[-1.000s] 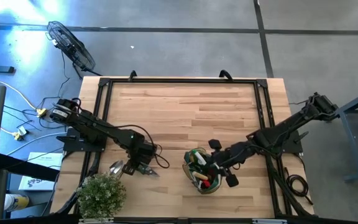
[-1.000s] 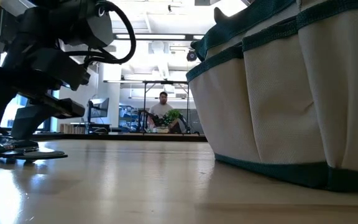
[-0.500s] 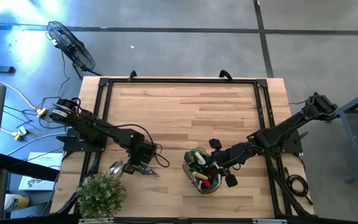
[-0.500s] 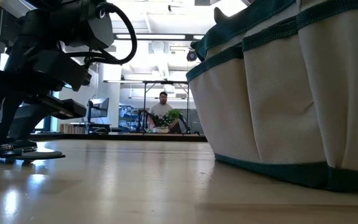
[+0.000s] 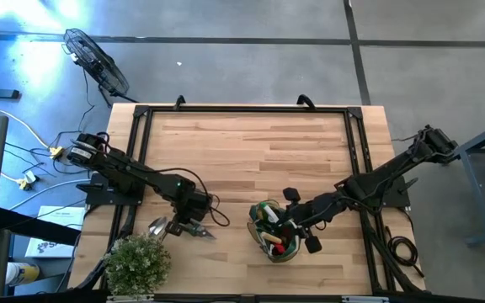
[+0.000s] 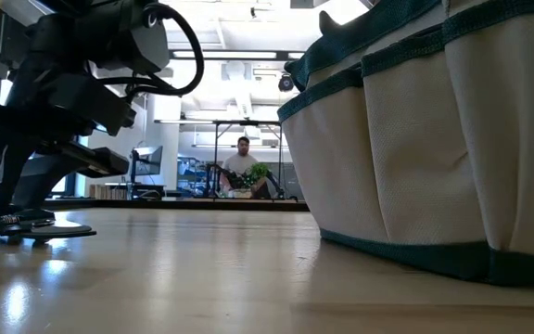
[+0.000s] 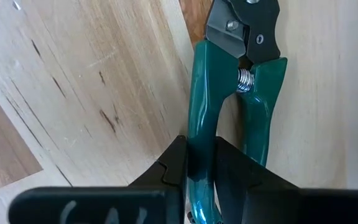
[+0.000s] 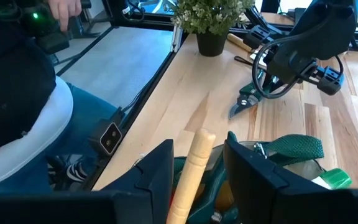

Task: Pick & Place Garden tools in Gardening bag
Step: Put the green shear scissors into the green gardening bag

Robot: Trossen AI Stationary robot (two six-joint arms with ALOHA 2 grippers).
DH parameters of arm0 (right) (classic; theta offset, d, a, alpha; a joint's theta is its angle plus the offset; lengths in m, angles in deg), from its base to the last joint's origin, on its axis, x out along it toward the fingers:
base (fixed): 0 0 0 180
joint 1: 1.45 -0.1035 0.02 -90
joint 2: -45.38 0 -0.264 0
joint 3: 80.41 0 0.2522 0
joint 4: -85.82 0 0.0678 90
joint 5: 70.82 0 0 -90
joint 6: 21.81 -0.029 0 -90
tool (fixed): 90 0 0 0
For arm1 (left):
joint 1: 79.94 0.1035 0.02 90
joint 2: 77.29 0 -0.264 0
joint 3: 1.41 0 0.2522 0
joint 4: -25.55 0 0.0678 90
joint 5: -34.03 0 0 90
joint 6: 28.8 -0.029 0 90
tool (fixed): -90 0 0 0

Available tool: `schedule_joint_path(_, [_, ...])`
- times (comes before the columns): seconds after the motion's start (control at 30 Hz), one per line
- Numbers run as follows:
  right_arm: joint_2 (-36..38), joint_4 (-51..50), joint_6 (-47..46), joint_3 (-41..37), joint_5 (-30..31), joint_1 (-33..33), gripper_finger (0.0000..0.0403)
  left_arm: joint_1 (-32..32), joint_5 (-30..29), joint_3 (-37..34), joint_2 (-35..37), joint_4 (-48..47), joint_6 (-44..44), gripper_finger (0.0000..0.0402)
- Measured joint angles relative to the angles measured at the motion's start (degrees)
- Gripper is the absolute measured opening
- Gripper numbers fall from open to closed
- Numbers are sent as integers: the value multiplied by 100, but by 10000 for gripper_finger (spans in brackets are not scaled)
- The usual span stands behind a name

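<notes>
Green-handled pruners point(image 7: 247, 37) lie flat on the wooden table near its front left, and my left gripper point(image 7: 201, 165) is shut on one handle; they also show in the high view point(image 5: 205, 231). The gardening bag point(image 5: 274, 234) stands right of them with several tools inside. My right gripper point(image 8: 197, 162) hangs open over the bag's mouth, with a wooden tool handle point(image 8: 192, 168) standing up between its fingers; I cannot tell whether it touches it. A silver scoop point(image 5: 157, 225) lies left of the pruners. My left gripper pinches one green handle point(image 7: 199, 134) of the pruners between its two fingers, toward that handle's free end. The fingers come steeply from above and stand across the handle. The other handle point(image 7: 263, 106) runs past the outer side of one finger. The pruners lie flat on the table.
A bushy potted plant point(image 5: 137, 263) stands at the front left corner, close to the scoop and my left arm. A black frame point(image 5: 242, 109) edges the table. The far half of the tabletop point(image 5: 251, 143) is bare wood. A person sits far off in the room point(image 6: 242, 167).
My left gripper has shut on the pruners' handle without shifting; the pruners stay flat on the table.
</notes>
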Motion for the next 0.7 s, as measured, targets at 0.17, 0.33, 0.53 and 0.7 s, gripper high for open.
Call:
schedule_joint_path(0.17, [0, 97, 9, 0, 0, 0, 133, -11, -218, 164, -2, -414, -9, 43])
schedule_joint_path(0.33, [0, 97, 17, 0, 0, 0, 133, -9, -527, 481, -2, -1177, -9, 43])
schedule_joint_path(0.53, [0, 97, 20, 0, 0, 0, 133, -10, -1030, 824, -2, -1732, -70, 43])
schedule_joint_path(0.7, [0, 97, 20, 0, 0, 0, 133, -4, -1441, 1240, -2, -2213, -198, 43])
